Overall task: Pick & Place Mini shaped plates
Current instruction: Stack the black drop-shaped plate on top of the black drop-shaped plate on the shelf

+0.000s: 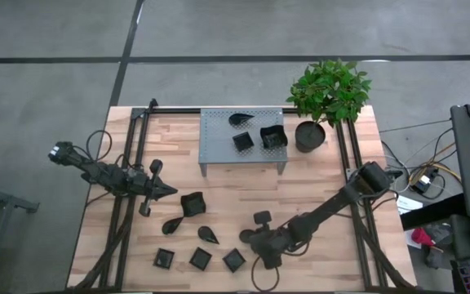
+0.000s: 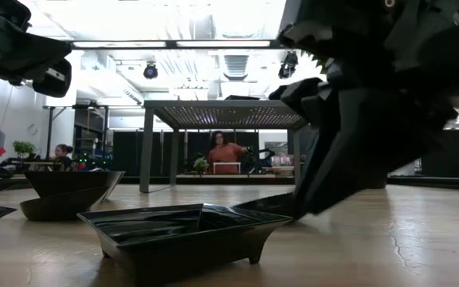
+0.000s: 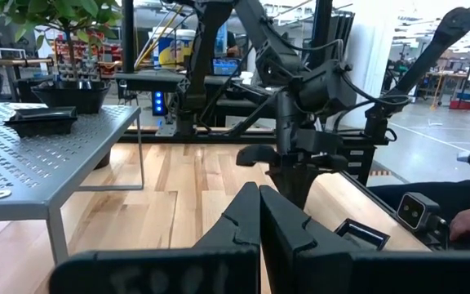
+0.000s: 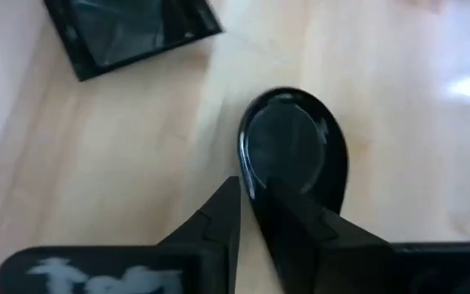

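Note:
Black mini shaped plates lie flat on the wooden table: a wavy square point(image 1: 192, 204), two teardrops point(image 1: 171, 224) point(image 1: 208, 235) and three small squares point(image 1: 164, 258) point(image 1: 200, 259) point(image 1: 233, 260). Three more rest on the grey perforated stand point(image 1: 219, 151). My right gripper point(image 1: 255, 243) slants down at the near middle, part open about another teardrop plate point(image 4: 294, 155). In the high view the gripper partly hides that plate. My left gripper point(image 1: 166, 189) hovers shut at the left, level, holding nothing. My right gripper has the teardrop plate's narrow end point(image 4: 288, 214) between its two fingers, one finger point(image 4: 228, 214) at each side of the rim. The fingers slant down from the table's right and run along the plate's length. The plate lies flat on the wood.
A potted plant point(image 1: 326, 98) stands by the stand's right end. A square plate point(image 2: 182, 231) sits close to the low camera, and my right gripper point(image 2: 349, 119) looms beside it. Black rails run along both table sides. People sit in the room behind.

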